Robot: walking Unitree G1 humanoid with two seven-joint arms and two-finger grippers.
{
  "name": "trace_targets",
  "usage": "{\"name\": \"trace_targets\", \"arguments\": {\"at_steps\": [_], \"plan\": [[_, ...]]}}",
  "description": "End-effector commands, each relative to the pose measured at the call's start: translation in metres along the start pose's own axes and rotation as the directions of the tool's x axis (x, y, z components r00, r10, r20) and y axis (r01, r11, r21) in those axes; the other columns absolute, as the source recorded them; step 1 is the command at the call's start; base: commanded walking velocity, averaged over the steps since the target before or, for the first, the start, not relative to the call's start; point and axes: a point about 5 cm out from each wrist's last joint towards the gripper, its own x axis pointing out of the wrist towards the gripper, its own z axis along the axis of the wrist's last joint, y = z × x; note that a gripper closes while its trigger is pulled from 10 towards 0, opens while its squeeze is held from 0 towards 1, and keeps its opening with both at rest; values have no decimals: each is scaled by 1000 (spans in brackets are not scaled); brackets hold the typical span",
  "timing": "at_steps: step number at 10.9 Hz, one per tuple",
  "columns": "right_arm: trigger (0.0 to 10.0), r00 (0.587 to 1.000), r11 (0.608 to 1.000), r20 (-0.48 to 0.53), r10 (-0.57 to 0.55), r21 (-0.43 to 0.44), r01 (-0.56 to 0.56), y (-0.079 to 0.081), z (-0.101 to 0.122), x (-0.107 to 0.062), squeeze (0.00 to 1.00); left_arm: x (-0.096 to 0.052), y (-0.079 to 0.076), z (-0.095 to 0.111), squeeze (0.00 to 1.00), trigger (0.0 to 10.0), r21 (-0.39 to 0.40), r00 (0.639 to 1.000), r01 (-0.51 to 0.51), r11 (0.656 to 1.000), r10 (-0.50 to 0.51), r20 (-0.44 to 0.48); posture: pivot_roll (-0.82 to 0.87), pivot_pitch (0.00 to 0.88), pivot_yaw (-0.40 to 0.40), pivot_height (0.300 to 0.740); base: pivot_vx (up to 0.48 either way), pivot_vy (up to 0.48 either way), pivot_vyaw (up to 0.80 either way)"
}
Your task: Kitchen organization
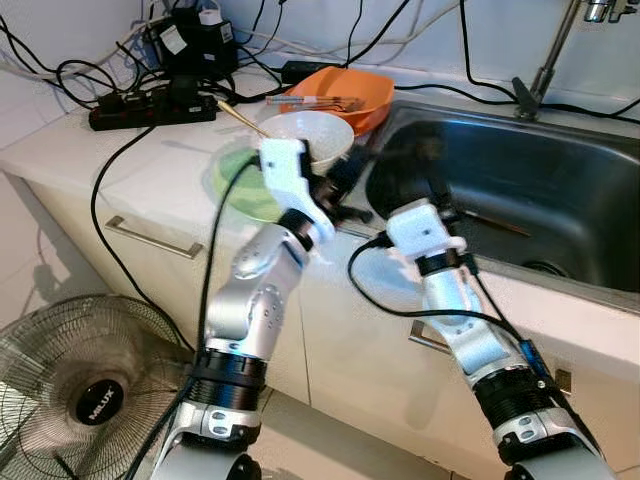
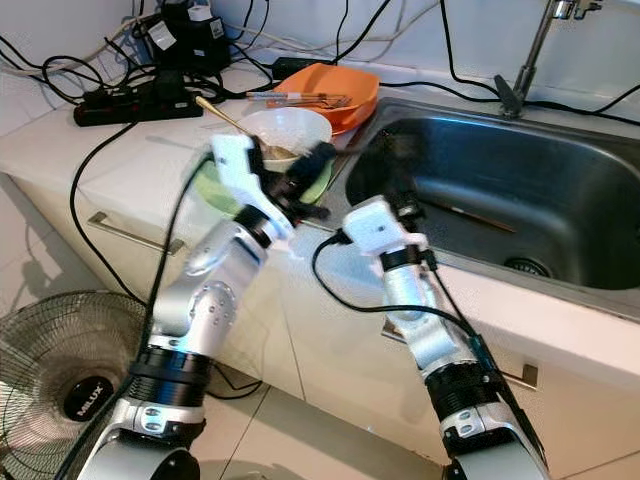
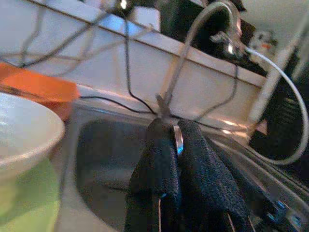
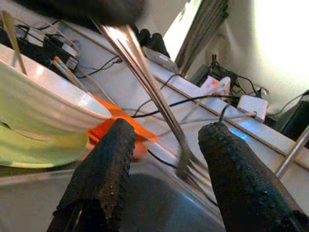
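Landmark: steel sink (image 1: 520, 170) set in a white counter (image 1: 130, 165). Left gripper (image 3: 166, 145) sits at the sink's near left corner, fingers pressed together on a metal fork (image 4: 145, 82); the fork's handle is pinched between the black pads, and its tines reach out over the basin. Right gripper (image 4: 166, 145) hovers just beside it, over the sink's left end, fingers (image 4: 104, 169) spread apart with the fork's tines between them, not touching either pad as far as the right wrist view shows. Directly left of the sink, on the counter: a white bowl (image 1: 310, 135) stacked on a green plate (image 1: 240, 185), a spoon (image 1: 240, 118) leaning out of the bowl. Behind the bowl, at the sink's far left corner, an orange dish (image 1: 350, 95) holding several utensils, too blurred to sort. Farther left of the sink along the wall, a black power strip (image 1: 150, 105) with tangled cables (image 1: 60, 75). Tap (image 1: 555, 50) rises behind the sink's far edge. On the floor below the counter, well left of the sink, a fan (image 1: 80, 385) stands with its face tilted up.
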Motion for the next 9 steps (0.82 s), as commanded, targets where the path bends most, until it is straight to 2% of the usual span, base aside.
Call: {"name": "trace_targets", "arguments": {"at_steps": [1, 8, 9], "plan": [[10000, 1000, 1000, 11, -5, -4, 5, 1, 2, 3, 0, 0, -6, -2, 0, 10000, -2, 999, 41, 999, -41, -21, 61, 0, 98, 740, 0, 0, 0], [10000, 1000, 1000, 3, -22, 0, 22, 4, 2, 3, 0, -4, -10, -12, 0, 10000, 23, 989, 94, 995, -91, -113, 72, 0, 102, 740, 0, 0, 0], [8275, 1000, 1000, -6, -27, 0, 27, 4, 0, 3, 0, -5, -10, -12, 0, 10000, 26, 988, 97, 995, -93, -121, 74, 0, 103, 740, 0, 0, 0]]}}
